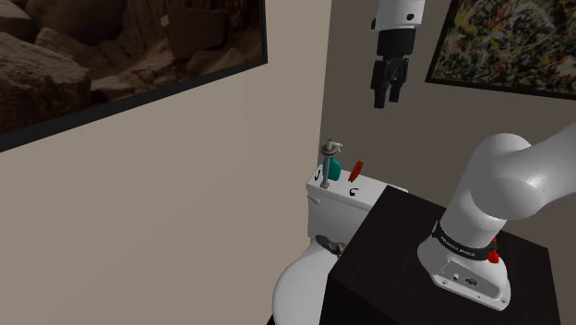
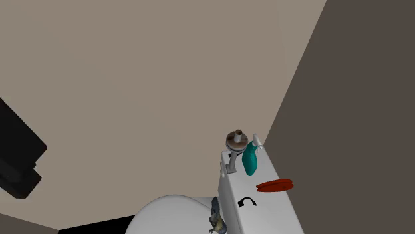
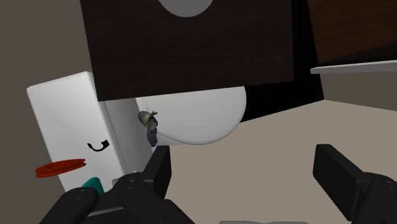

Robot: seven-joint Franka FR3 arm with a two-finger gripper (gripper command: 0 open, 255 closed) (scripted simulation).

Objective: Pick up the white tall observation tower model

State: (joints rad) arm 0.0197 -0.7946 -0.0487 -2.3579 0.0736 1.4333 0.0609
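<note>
In the shoulder view, you see the claw (image 1: 386, 95) hanging high against the wall, fingers pointing down with a gap between them, well apart from the toilet tank (image 1: 369, 191) below. The tower (image 1: 330, 162), grey-stemmed with a wider head, stands upright at the end of the tank lid on the shoulder view's left. A teal bottle (image 1: 333, 171) stands just beside it, a red disc (image 1: 356, 169) is near, and a small black hook (image 1: 354, 192) lies on the lid. The dark stand (image 1: 406, 258) sits next to the tank, and the bowl (image 1: 300, 286) is lower left. In the second exterior view, you look down on the tower (image 2: 234, 149) at the lid's corner by the wall, with the bottle (image 2: 249, 159) just beside it. The disc (image 2: 275, 185) and hook (image 2: 247, 202) lie farther along the tank (image 2: 266, 213). In the wrist view, the claw (image 3: 243, 158) is wide, with nothing between its fingers. Beyond it you see the tank (image 3: 63, 114), disc (image 3: 60, 168), hook (image 3: 98, 146), bottle (image 3: 94, 184), bowl (image 3: 197, 118) and stand (image 3: 191, 44).
</note>
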